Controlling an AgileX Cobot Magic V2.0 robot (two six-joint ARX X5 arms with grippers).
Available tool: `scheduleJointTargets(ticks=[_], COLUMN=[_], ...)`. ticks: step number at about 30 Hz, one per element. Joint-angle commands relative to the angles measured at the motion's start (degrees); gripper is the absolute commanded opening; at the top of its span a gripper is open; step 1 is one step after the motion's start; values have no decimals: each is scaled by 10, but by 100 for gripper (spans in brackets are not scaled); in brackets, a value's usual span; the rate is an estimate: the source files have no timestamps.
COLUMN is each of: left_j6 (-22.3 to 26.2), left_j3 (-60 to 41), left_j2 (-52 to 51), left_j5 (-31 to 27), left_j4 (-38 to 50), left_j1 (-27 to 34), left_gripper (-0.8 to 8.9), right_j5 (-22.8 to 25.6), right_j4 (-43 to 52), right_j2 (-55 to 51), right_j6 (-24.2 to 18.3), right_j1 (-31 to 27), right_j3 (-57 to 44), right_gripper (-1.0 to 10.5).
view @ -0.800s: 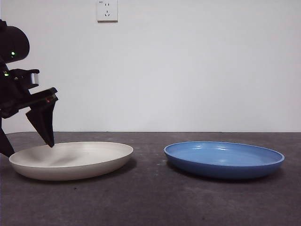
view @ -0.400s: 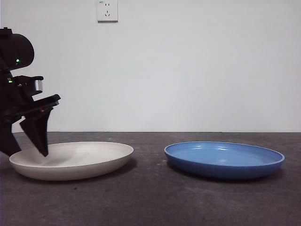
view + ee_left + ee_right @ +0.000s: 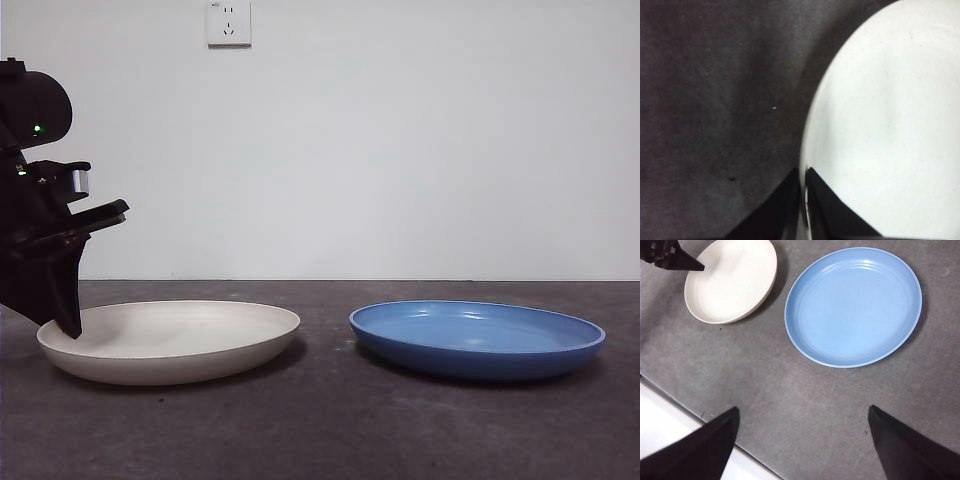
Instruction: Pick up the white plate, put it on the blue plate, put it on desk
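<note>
- My left tool [image 3: 802, 210] pinches the left rim of the white plate [image 3: 170, 340], one jaw inside the rim and one outside, pressed nearly together on it.
- The white plate sits at the left of the surface [image 3: 330, 420]; it is not lifted off it.
- The blue plate [image 3: 477, 338] lies flat on the surface to its right, apart from it.
- My right tool [image 3: 802, 440] hangs high above the near surface, jaws spread wide, holding nothing.
</note>
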Motion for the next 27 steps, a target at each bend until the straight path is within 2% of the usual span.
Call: scheduleJointTargets(ticks=[1, 9, 15, 22, 27], left_j6=[-6, -37, -83, -109, -123], left_j3=[12, 14, 28, 84, 151], left_j2=[2, -75, -136, -134, -90], left_j5=[-1, 0, 32, 31, 30], left_j4=[0, -1, -1, -1, -4], left_j1=[-1, -2, -20, -82, -136], left_gripper=[9, 9, 9, 10, 10], right_j5=[-1, -1, -1, -1, -1], right_j4=[6, 6, 6, 6, 10], right_j2=[2, 2, 2, 2, 1], right_j6=[4, 4, 5, 11, 26], right_j1=[2, 2, 2, 2, 2], right_j3=[12, 12, 12, 12, 17], right_gripper=[413, 413, 413, 413, 413])
